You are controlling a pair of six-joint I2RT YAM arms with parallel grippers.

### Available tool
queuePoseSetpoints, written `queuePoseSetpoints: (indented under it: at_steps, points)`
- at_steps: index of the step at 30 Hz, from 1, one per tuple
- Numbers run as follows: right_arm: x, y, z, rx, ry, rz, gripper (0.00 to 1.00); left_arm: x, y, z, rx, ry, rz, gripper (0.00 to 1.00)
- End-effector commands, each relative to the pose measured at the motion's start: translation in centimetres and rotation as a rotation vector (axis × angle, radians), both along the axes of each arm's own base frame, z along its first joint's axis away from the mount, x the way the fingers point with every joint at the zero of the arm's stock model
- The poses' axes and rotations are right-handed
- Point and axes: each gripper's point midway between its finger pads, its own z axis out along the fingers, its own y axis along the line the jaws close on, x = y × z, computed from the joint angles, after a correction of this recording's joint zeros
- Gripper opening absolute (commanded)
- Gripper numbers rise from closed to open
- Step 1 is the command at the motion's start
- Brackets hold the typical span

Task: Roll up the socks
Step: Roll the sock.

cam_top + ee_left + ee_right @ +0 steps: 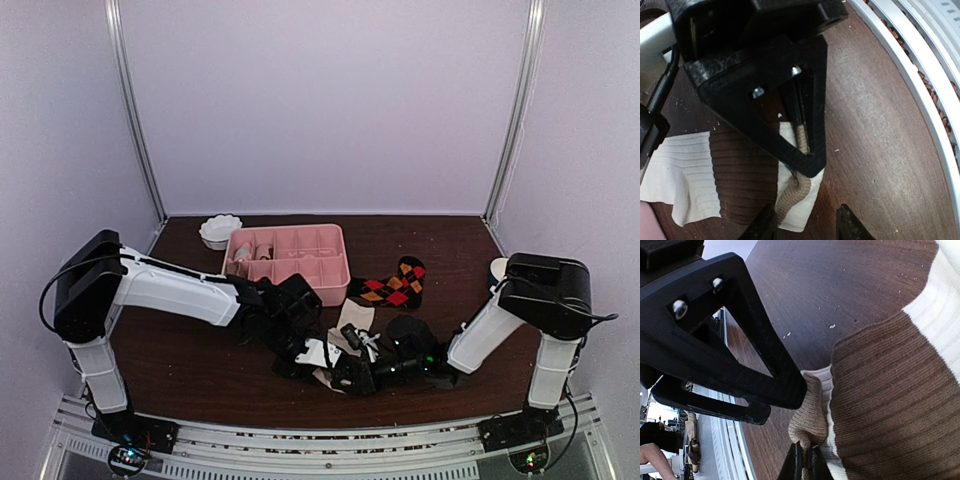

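A cream-white sock with brown patches (355, 318) lies flat at the table's near middle. In the left wrist view its brown patch (740, 170) and tan tip show. My right gripper (805, 466) is shut on the tan tip (807, 415) of this sock, beside the brown patch (890, 405); it also shows in the left wrist view (802, 150). My left gripper (807, 227) is open, its fingers either side of the sock's corner, right next to the right gripper (347, 372). A black argyle sock (395, 285) lies flat behind them.
A pink compartment tray (335, 262) stands at the back middle, with a small white bowl (220, 230) to its left. The metal rail (920, 85) of the table's near edge runs close to both grippers.
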Motion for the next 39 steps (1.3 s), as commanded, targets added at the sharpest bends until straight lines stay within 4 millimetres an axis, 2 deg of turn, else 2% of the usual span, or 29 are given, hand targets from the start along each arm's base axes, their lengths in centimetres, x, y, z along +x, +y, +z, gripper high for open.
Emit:
queuePoseSetpoints:
  at_steps: [1,5,7,10,16,24,28,32,33,39]
  points:
    - [-3.0,-6.2,-9.4,-0.365,0.151,-0.019,0.00,-0.3,-0.5,0.5,-0.048,0.005,-0.004,0.41]
    - [-3.0,-5.9,-9.3,-0.352,0.156,-0.014,0.00,0.9,-0.6,-1.6,0.007,-0.026,0.018,0.40]
    - [-3.0,-5.8,-9.3,-0.348,0.157,-0.011,0.00,1.2,-0.7,-1.9,0.009,-0.041,0.024,0.39]
    - [-3.2,-5.7,-9.4,-0.343,0.164,-0.001,0.00,1.8,-1.2,-1.6,-0.008,-0.061,0.042,0.39]
    - [-3.2,-5.6,-9.4,-0.336,0.163,0.003,0.00,1.6,-1.4,-1.0,-0.021,-0.050,0.027,0.38]
    - [-2.9,-5.3,-9.1,-0.311,0.163,-0.018,0.00,0.4,-0.5,-2.6,0.056,0.015,-0.009,0.17]
    - [-2.5,-5.1,-8.8,-0.297,0.155,-0.032,0.00,0.3,-0.2,-2.6,0.083,0.040,-0.003,0.00]
    - [-1.8,-5.3,-7.6,-0.269,0.106,-0.072,0.00,-0.1,0.6,-2.9,0.136,0.124,0.008,0.00]
    - [-1.5,-5.3,-7.2,-0.259,0.086,-0.085,0.03,-0.2,0.9,-3.0,0.150,0.155,0.014,0.00]
    - [0.3,-7.3,-5.2,-0.275,-0.071,-0.180,0.10,-1.0,2.2,-2.6,0.230,0.355,0.038,0.00]
